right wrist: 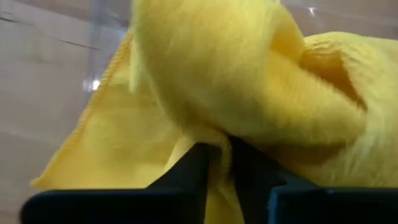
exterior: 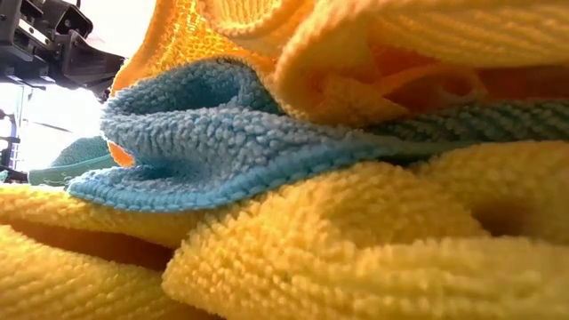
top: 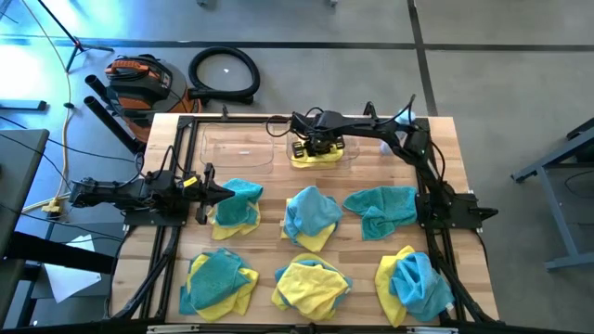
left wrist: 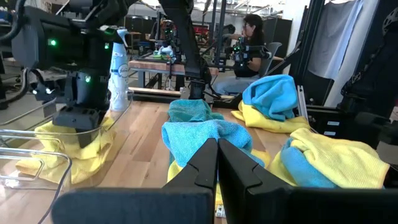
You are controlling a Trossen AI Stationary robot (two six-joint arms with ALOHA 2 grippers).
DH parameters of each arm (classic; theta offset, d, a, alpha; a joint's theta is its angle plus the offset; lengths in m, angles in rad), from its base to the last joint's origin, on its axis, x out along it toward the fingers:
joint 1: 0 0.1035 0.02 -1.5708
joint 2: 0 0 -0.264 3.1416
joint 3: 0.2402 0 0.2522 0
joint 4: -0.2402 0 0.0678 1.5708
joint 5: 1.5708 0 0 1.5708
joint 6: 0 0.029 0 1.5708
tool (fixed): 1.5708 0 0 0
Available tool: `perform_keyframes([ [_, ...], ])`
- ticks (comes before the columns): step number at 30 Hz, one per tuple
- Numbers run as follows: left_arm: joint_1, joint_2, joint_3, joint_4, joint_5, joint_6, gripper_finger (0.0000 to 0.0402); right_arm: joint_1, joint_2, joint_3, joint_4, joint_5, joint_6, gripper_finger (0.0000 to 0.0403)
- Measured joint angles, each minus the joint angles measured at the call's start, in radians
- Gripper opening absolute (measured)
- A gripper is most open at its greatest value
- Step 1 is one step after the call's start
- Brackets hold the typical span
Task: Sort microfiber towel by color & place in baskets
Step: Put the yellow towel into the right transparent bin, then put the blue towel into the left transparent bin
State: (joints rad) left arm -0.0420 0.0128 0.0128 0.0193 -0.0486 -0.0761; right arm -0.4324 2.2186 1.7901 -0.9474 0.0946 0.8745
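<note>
My right gripper (top: 318, 146) reaches down at the table's far middle, shut on a yellow microfiber towel (top: 316, 157) that lies in a clear basket (left wrist: 28, 134). A second clear basket (top: 237, 148) stands to its left at the far edge. My left gripper (top: 225, 193) waits shut and level at the table's left, touching nothing. Several piles of teal and yellow towels (top: 311, 218) lie across the middle and near part of the table. My right gripper pinches a bunched fold of the yellow towel (right wrist: 217, 140) between its two fingertips (right wrist: 196, 165), coming from above and pointing steeply down. The towel's lower part (left wrist: 81, 146) rests crumpled and slack on the basket's bottom.
A clear spray bottle (left wrist: 118, 68) stands to the right of the basket. In the low view, yellow and teal towels (exterior: 267, 151) fill the picture close up. Black frame rails (top: 436, 241) run along the table's left and right sides. A person (left wrist: 249, 37) sits in the room beyond.
</note>
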Motion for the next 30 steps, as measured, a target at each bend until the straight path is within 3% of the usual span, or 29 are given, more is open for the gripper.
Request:
perform_keyframes([
  [8,0.0,0.0,0.0,0.0,0.0,0.0,0.0,-0.001,-0.096,0.014,-0.057,0.007,-0.035,0.0114],
  [14,0.0,0.0,0.0,0.0,0.0,0.0,0.0,0.021,-0.228,0.015,-0.106,0.011,-0.104,0.0114],
  [20,0.0,0.0,0.0,0.0,0.0,0.0,0.0,0.08,-0.329,0.015,-0.218,0.044,-0.329,0.0114],
  [24,0.0,0.0,0.0,0.002,0.0,-0.001,0.0,0.112,-0.363,0.013,-0.337,0.104,-0.306,0.0114],
  [30,0.0,0.0,0.0,0.011,0.0,-0.019,0.0,0.215,-0.513,-0.111,-0.255,0.096,-0.357,0.0078],
])
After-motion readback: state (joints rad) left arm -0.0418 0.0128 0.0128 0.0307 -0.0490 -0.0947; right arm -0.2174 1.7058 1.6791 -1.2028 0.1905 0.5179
